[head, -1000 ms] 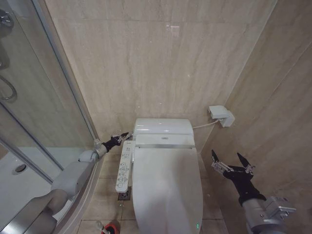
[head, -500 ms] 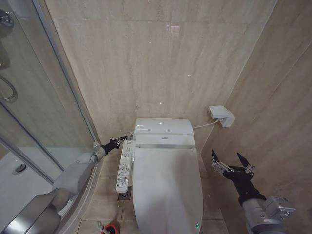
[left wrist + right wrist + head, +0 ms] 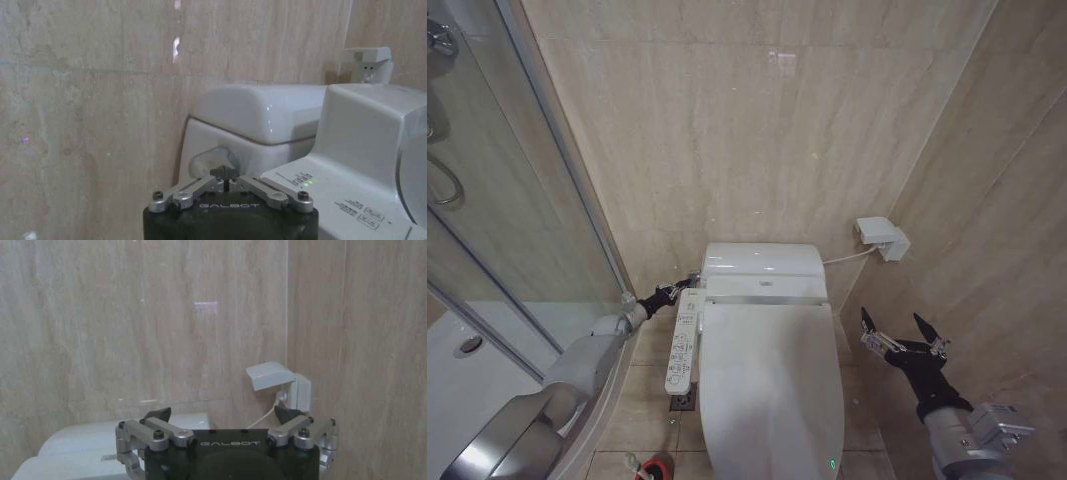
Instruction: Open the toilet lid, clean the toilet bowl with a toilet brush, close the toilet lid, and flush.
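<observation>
Beige stone-look tiles line the walls of a narrow bathroom, with a glass shower enclosure (image 3: 517, 200) on the robot's left. From the head camera, the toilet lid (image 3: 772, 385) lies shut over the seat, so the bowl beneath is covered; the white tank (image 3: 762, 262) sits behind it against the wall, and a side button panel (image 3: 683, 340) runs along the toilet's left flank. The left gripper (image 3: 677, 285) reaches in at the tank's left side, just behind the panel's rear end, its jaws pinched together. The right gripper (image 3: 902, 335) hovers well off to the toilet's right, near the side wall, jaws spread wide and holding nothing. A white wall socket (image 3: 882, 238) with a cord is mounted above and to the right of the tank, and a red holder cup (image 3: 657, 467) stands on the floor beside the toilet's front left. From the left wrist camera, the left gripper (image 3: 225, 175) has its jaws clenched tip to tip just before a grey flush lever (image 3: 212, 161) on the tank's side; contact cannot be made out. From the right wrist camera, the right gripper (image 3: 223, 416) faces the wall socket (image 3: 280, 385), jaws released and apart.
</observation>
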Robot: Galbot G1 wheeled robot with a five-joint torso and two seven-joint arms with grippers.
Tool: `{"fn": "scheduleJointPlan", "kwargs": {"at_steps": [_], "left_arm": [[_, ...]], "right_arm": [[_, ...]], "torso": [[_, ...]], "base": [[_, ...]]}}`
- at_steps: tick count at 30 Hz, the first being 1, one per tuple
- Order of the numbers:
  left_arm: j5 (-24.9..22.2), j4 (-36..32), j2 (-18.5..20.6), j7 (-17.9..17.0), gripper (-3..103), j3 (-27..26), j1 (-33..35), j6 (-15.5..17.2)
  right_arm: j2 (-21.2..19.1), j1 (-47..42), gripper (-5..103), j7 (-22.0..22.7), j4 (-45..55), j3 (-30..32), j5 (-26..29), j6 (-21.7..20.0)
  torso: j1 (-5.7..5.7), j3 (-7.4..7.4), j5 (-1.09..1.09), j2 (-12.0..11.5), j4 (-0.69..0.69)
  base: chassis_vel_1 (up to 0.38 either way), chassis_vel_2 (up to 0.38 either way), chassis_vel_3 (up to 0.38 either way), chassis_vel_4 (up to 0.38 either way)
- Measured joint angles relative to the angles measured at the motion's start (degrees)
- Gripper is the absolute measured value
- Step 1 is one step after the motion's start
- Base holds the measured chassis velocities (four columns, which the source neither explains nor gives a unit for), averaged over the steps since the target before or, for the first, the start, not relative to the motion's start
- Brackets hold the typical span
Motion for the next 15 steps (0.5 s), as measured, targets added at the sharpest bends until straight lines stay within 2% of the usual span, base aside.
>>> {"fn": "scheduleJointPlan", "kwargs": {"at_steps": [10, 15], "left_arm": [[0.7, 1.1, -0.7, -0.1, 0, -0.3, 0.1, 0.2], [0.5, 2.7, -1.5, -0.8, 0, -1.0, -0.7, -1.4]], "right_arm": [[0.0, 0.0, 100, 0.0, 0.0, 0.0, 0.0, 0.0], [0.0, 0.0, 100, 0.0, 0.0, 0.0, 0.0, 0.0]], "torso": [[0.02, 0.02, -0.03, 0.0, -0.02], [0.01, 0.02, -0.02, 0.0, -0.01]], "base": [[0.000, 0.000, 0.000, 0.000], [0.000, 0.000, 0.000, 0.000]]}}
